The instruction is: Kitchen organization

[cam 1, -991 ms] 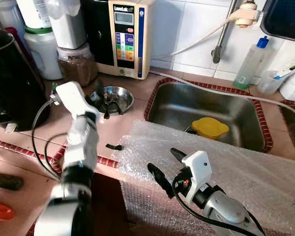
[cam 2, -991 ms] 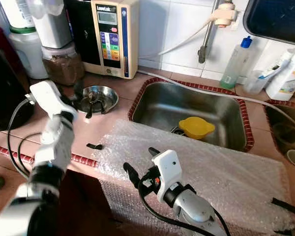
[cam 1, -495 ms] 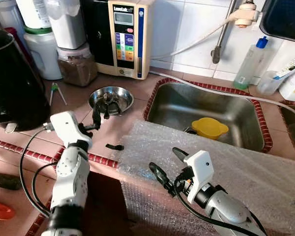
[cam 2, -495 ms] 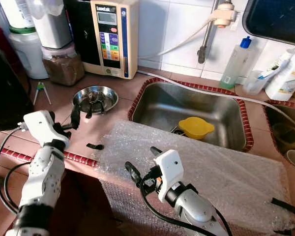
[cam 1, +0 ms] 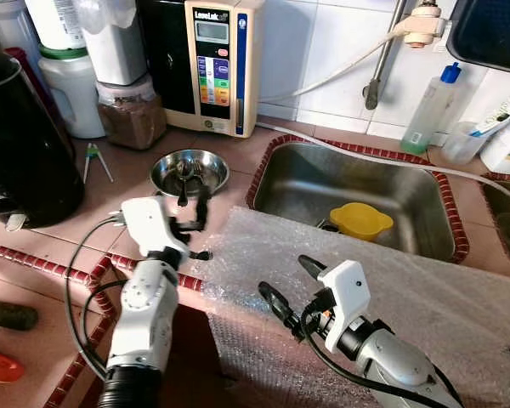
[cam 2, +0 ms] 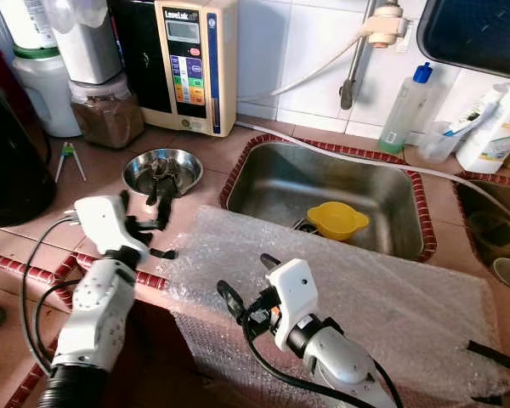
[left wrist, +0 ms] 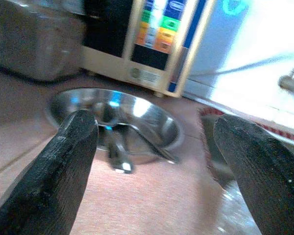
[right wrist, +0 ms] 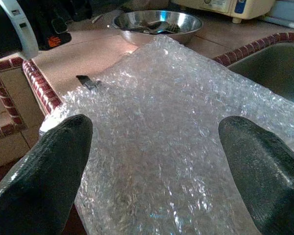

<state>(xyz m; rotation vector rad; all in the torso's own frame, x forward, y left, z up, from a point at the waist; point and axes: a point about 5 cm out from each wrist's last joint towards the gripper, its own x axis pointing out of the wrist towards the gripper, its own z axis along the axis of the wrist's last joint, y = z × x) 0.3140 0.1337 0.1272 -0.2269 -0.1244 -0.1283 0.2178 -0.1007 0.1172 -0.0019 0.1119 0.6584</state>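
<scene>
Hidden: contents of the steel bowl (cam 1: 189,171) are dark utensils, hard to identify; left wrist view blurred.
Writing: logo on the cream water ionizer (cam 1: 215,66) too small to read.
Bubble wrap (cam 1: 382,289): clear, dimpled sheet over the counter edge beside the sink (cam 1: 357,194).
Left gripper (cam 1: 192,199): fingers spread, empty, just before the bowl.
Right gripper (cam 1: 289,283): fingers spread above the wrap.
Yellow two-handled bowl: in the sink.

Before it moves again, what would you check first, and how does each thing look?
1. Left gripper open: ok.
2. Left gripper lined up with the bowl: ok, bowl sits between its fingers in the left wrist view.
3. Bowl free to lift: not ok, utensils lie inside.
4. Right gripper open, over the bubble wrap: ok.
5. Small black piece by the wrap's edge out of the way: cannot tell.
</scene>
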